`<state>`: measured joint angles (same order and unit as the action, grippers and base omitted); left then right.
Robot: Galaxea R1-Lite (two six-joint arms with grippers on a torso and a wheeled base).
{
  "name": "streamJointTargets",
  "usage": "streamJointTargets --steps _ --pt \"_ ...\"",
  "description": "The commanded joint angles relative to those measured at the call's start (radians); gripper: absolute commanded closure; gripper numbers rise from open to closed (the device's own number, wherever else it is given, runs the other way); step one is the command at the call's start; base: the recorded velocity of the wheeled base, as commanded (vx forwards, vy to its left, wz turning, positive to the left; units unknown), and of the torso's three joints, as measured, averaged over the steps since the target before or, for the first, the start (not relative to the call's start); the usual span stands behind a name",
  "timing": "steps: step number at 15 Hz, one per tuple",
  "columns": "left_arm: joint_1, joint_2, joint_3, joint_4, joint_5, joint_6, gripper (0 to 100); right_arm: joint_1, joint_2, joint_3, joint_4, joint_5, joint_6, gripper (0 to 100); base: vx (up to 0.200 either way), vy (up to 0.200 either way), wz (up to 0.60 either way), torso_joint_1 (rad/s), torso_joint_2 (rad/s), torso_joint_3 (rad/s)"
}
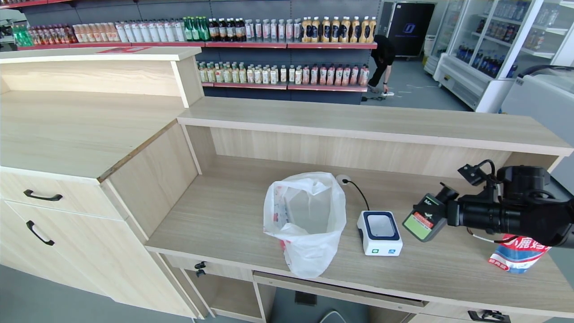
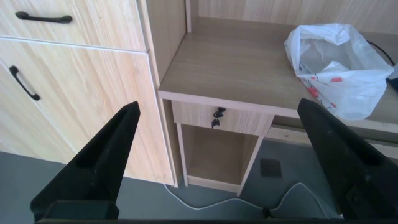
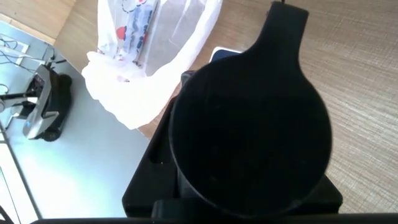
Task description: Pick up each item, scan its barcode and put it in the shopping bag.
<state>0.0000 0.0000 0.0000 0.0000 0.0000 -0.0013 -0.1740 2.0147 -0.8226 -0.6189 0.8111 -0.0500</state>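
Gripping a green-label item (image 1: 421, 223), R gripper (image 1: 434, 210) hangs at 3 o'clock of scanner (image 1: 379, 232). Shopping bag (image 1: 305, 220) stands at scanner's 9 o'clock. L gripper (image 2: 217, 106): fingers wide apart, holding nothing.

Black cylindrical right arm (image 1: 502, 215) with looped thin cables (image 1: 492, 168); left gripper (image 2: 217, 104) has black wedge fingers (image 2: 99, 168).

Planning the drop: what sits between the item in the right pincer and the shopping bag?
The scanner, on the counter between the shopping bag and the dark item in the right pincer; the head view shows it.
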Motion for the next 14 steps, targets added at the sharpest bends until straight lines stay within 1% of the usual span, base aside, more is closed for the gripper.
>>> streamJointTargets --steps 1,4,11,14 --pt "0.000 0.000 0.000 0.000 0.000 0.000 0 0.010 0.015 -0.010 -0.001 0.000 0.001 100 0.000 0.000 0.00 0.000 0.00 0.000" --pt "0.000 0.000 0.000 0.000 0.000 0.000 0 0.015 0.035 -0.027 -0.002 -0.029 0.001 100 0.000 0.000 0.00 0.000 0.00 0.000" --pt "0.000 0.000 0.000 0.000 0.000 0.000 0 0.034 0.061 -0.046 -0.013 -0.029 0.004 100 0.000 0.000 0.00 0.000 0.00 0.000" --pt "0.000 0.000 0.000 0.000 0.000 0.000 0 0.053 0.079 -0.049 -0.041 -0.030 0.016 100 0.000 0.000 0.00 0.000 0.00 0.000"
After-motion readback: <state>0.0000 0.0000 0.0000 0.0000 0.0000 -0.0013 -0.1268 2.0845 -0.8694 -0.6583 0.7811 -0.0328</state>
